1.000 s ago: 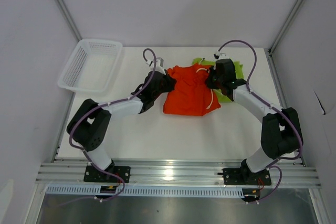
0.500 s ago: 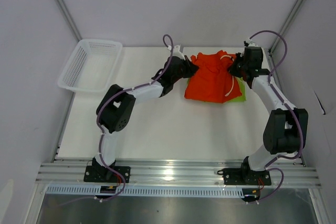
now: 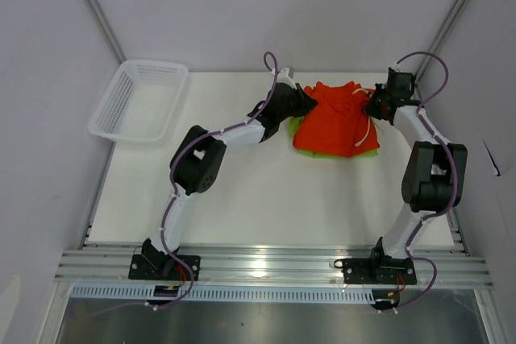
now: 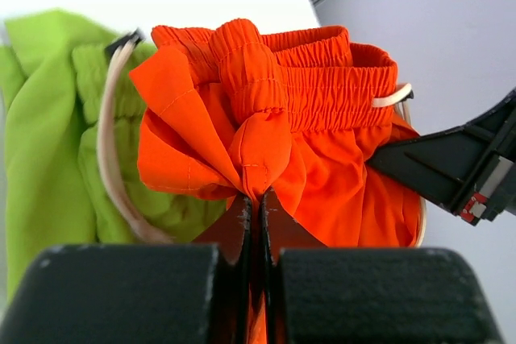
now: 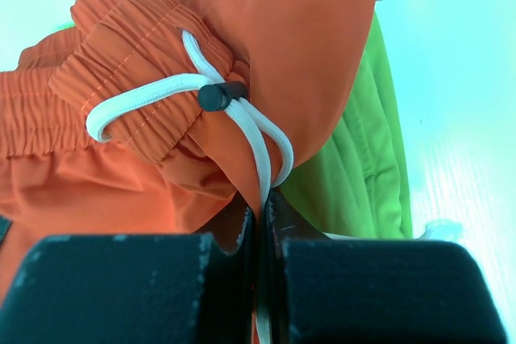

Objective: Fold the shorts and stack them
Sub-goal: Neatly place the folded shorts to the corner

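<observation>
Pale grey wall panels are closing in a white tabletop [image 3: 266, 199] on three sides, with bare aluminium posts [image 3: 95, 6] running up the far corners and a ribbed aluminium rail [image 3: 266, 263] crossing the 6 o'clock edge, where both arm bases are sitting. A white plastic mesh basket [image 3: 109, 101] is standing at about 10 o'clock, hanging slightly over the tabletop's left edge, well apart from the clothes.

Both garments are sitting toward 1 o'clock, close to the back wall. The bright orange fabric shorts [image 3: 334, 122] are covering most of the lime green fabric shorts [image 3: 293, 127], which are peeking out along the orange pair's 9 o'clock side and at its 5 o'clock corner.

The left hand [image 4: 256, 203] is reaching in from 9 o'clock with its fingers pressed together on a bunched fold at the orange waistband. The right hand [image 5: 260, 199] is coming in from 3 o'clock, its fingers likewise clamped on a fold of orange cloth near the waistband, where a white drawstring [image 5: 242, 122] with a black toggle [image 5: 218, 96] is trailing down into the pinch. Whether the orange pair is resting fully on the green one is hard to tell.
</observation>
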Available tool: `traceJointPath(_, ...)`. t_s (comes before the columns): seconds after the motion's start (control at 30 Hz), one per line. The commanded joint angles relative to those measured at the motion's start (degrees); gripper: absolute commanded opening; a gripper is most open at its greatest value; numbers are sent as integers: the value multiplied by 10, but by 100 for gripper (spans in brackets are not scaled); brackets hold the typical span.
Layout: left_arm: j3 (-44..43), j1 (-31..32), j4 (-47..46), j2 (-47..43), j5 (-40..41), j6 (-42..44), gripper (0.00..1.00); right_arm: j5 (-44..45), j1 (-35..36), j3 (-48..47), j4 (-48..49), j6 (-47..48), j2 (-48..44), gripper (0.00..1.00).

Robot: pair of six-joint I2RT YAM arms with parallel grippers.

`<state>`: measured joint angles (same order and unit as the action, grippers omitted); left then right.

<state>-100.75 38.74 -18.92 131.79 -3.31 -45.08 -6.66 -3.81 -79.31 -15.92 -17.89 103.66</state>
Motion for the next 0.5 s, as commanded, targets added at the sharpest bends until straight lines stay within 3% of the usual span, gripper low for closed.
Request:
traceJointPath(0.0, -37, 5, 9, 17, -4, -22, 0, 18, -2, -56, 19, 7, 32, 0)
traceJointPath(0.1, -20, 5, 11, 18, 18, -29, 0, 20, -4, -107, -6, 12, 80, 1)
traceJointPath(0.23, -11, 0, 37, 15, 55, -27, 0, 32, -3, -142, -33, 11, 125, 14)
traceJointPath(0.3, -9, -5, 51, 15, 62, -30, 1, 56, -3, -146, -37, 3, 138, 14)
traceJointPath(0.47, -27, -23, 90, 38, 53, -33, 8, 88, -8, -181, -65, -2, 180, 20)
